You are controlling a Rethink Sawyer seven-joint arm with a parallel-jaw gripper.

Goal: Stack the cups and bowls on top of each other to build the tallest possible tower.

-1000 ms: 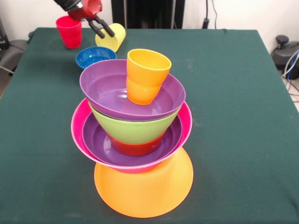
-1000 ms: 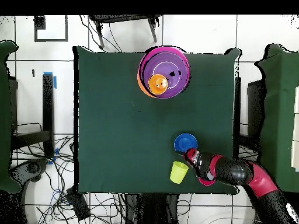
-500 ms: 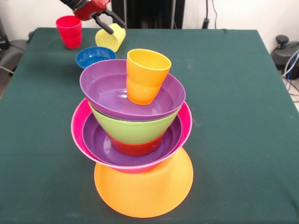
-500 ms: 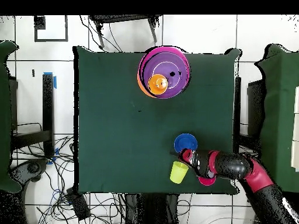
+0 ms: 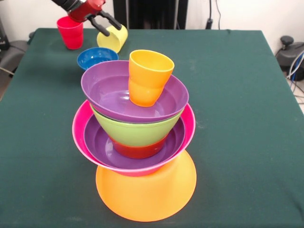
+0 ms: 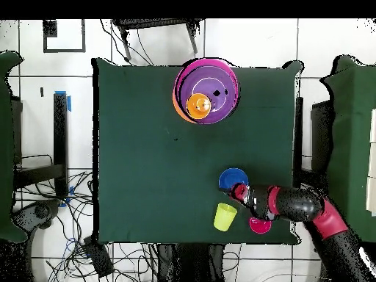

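Beside the yellow cup (image 5: 113, 38), the gripper (image 5: 102, 23) was seen with its jaws spread and empty, shifted slightly back toward the red cup (image 5: 70, 32) compared with 0.5 s earlier. The yellow cup lay tipped, untouched, just beyond the blue bowl (image 5: 96, 57). The tower (image 5: 137, 137), topped by the orange cup (image 5: 147, 77), stood well apart from it. A grasp was judged not yet begun; 3 pieces remained unstacked.
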